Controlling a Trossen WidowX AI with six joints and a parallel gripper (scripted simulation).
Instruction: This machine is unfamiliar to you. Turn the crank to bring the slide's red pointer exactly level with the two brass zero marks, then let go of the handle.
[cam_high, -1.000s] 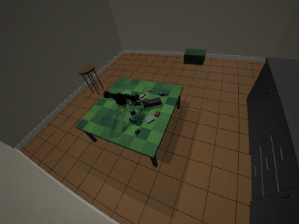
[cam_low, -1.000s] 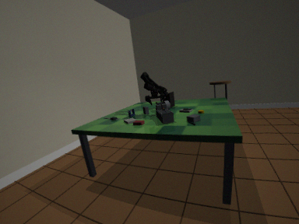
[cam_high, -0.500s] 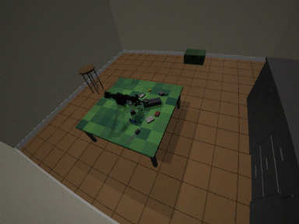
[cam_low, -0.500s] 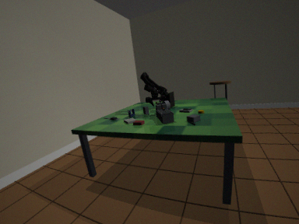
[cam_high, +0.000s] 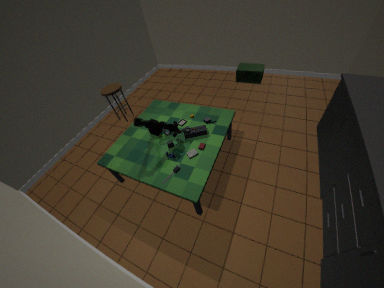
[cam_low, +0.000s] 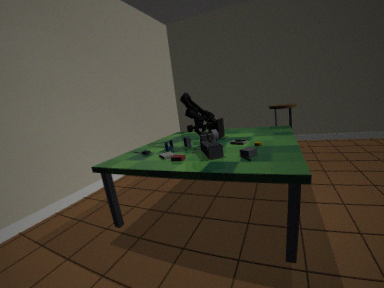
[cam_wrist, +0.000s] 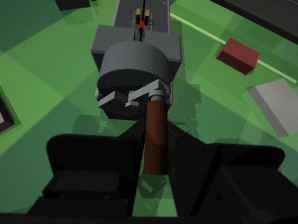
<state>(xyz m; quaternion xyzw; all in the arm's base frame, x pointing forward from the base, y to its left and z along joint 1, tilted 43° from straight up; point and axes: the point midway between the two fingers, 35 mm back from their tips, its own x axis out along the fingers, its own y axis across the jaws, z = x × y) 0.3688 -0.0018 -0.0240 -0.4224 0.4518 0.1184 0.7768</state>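
The pincer (cam_high: 179, 131) (cam_low: 205, 134) (cam_wrist: 152, 122) is clenched on the brown crank handle (cam_wrist: 156, 140), with 1 dark finger on each side; the handle joins a crank arm (cam_wrist: 146, 90) on the front of a grey drum (cam_wrist: 132, 60); behind the drum, the grey machine (cam_high: 196, 131) (cam_low: 212, 149) (cam_wrist: 109, 41) holds in its channel the red pointer (cam_wrist: 141, 24) and 2 brass marks (cam_wrist: 138, 13); the pointer seems to sit a little on the drum's side of the marks, though the view there is small and dim.

In the top view, the machine stands toward the right edge of the green tabletop (cam_high: 140, 165) (cam_low: 200, 170) (cam_wrist: 60, 107); a red block (cam_high: 202, 146) (cam_low: 178, 158) (cam_wrist: 239, 56) and a pale block (cam_high: 192, 153) (cam_low: 167, 155) (cam_wrist: 277, 106) lie between it and the near right corner.

The wrist view alone shows the pointer and marks distinctly; the top and exterior views add a yellow piece (cam_high: 192, 116) (cam_low: 258, 143) and a round stool (cam_high: 111, 90) (cam_low: 283, 106); only the top view shows the green box (cam_high: 250, 74) on the floor and the dark cabinet (cam_high: 350, 165).
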